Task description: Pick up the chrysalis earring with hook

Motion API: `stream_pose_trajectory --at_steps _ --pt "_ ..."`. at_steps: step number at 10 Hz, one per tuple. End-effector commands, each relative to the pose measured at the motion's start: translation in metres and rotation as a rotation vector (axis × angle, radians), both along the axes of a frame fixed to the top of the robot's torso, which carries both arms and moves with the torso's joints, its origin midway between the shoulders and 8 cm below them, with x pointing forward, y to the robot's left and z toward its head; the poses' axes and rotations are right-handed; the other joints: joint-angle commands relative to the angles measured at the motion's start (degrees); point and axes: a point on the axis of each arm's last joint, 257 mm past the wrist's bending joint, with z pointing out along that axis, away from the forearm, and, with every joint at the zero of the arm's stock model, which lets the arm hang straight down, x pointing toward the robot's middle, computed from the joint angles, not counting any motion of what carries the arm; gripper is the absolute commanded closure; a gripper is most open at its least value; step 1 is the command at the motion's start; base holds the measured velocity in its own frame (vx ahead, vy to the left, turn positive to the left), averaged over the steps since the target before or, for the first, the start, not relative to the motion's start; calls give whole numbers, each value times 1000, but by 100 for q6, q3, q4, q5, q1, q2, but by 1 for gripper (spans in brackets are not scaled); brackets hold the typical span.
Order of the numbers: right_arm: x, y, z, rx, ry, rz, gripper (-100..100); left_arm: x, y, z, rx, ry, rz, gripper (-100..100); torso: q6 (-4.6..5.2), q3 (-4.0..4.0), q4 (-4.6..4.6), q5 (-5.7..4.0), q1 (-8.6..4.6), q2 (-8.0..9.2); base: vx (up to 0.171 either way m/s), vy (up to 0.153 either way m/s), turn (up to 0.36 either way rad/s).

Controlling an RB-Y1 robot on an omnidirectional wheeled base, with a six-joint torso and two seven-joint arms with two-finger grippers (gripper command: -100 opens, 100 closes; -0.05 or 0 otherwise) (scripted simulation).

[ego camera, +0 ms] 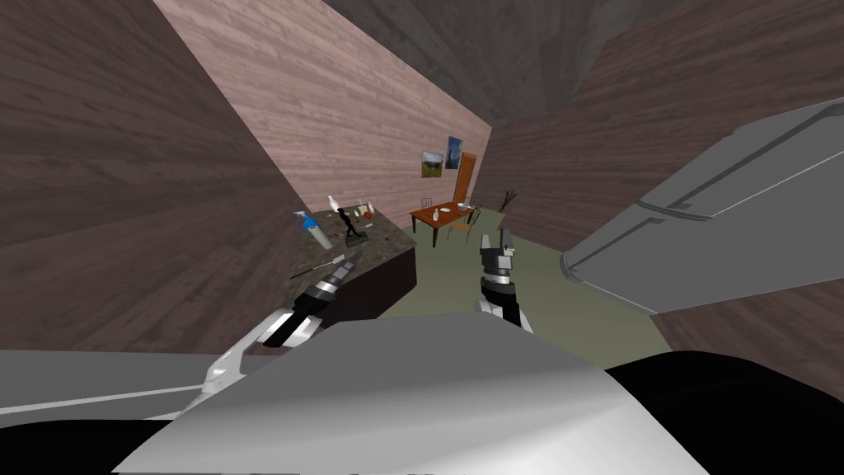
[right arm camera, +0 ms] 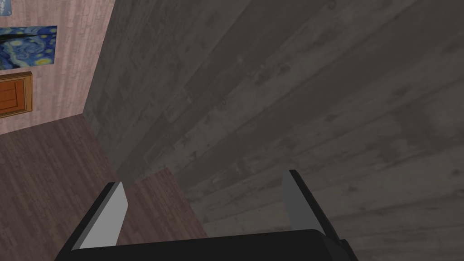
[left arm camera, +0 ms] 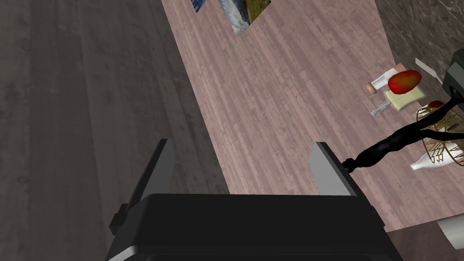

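The left claw (left arm camera: 240, 149) hovers spread above the dark surface (ego camera: 387, 245), aimed at the wall. The gold wire earring (left arm camera: 442, 136) sits farther along, beside a black figurine (left arm camera: 394, 142). I'd tilt down and centre on it first, avoiding the figurine. The right claw (right arm camera: 204, 179) is spread and idle.

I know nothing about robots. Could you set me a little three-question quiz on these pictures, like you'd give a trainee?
1. True or false: the left jaws and the right jaws both stand open, holding nothing.
2. Which of these stands on the dark counter? A: a white spray bottle with a blue top. B: a green kettle. C: a yellow lamp.
3. Fill in: the ___ jaws hover over that counter, near the slender black figurine.
Key: 1 true; 2 A; 3 left.
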Motion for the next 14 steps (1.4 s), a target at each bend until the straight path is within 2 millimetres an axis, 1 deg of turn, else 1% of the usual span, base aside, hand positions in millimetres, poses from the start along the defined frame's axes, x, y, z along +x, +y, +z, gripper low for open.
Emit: stream_pose_trajectory --at_steps 1,2,3,4,5,6,7,8,9,10,11,12,13,14 --pt "0 0 0 0 0 0 0 2 9 -16 54 47 1 -100 0 0 0 0 0 0 -25 -20 -71" --pt "0 0 0 0 0 0 0 3 10 -16 72 49 -7 -100 1 0 0 0 0 0 -16 -18 -39" --pt "0 0 0 0 0 0 0 3 18 -31 111 89 -2 -100 0 -1 0 0 0 -3 -4 -25 -95" --pt "0 0 0 0 0 0 0 3 19 -30 129 92 -9 -100 2 -4 -2 0 -2 -7 -1 -18 -47" --pt "0 0 0 0 0 0 0 3 29 -45 165 131 -3 -100 0 -5 -2 0 0 -9 4 -18 -95" --pt "0 0 0 0 0 0 0 4 30 -44 185 134 -11 -100 1 -6 -3 0 1 -11 6 -11 -54" --pt "0 0 0 0 0 0 0 3 40 -59 224 174 -6 -100 0 -7 -3 0 3 -12 14 -14 -117" --pt "0 0 0 0 0 0 0 3 41 -58 240 176 -12 -100 2 -9 -3 1 2 -15 14 -10 -63" --pt "0 0 0 0 0 0 0 1 53 -72 285 217 -9 -100 -1 -9 -3 1 3 -15 25 -11 -134" --pt "0 0 0 0 0 0 0 2 53 -71 294 218 -12 -100 2 -11 -4 1 4 -19 25 -8 -70" --pt "0 0 0 0 0 0 0 -1 65 -84 340 259 -10 -100 0 -12 -4 1 4 -20 38 -14 -143" --pt "0 0 0 0 0 0 0 -1 66 -84 347 259 -12 -100 2 -14 -5 1 2 -25 33 -6 -74" --pt "0 0 0 0 0 0 0 -4 79 -96 391 299 -9 -100 -1 -14 -5 1 4 -23 49 -4 -132" --pt "0 0 0 0 0 0 0 -3 79 -96 399 300 -11 -100 2 -16 -6 1 5 -29 43 1 -89"
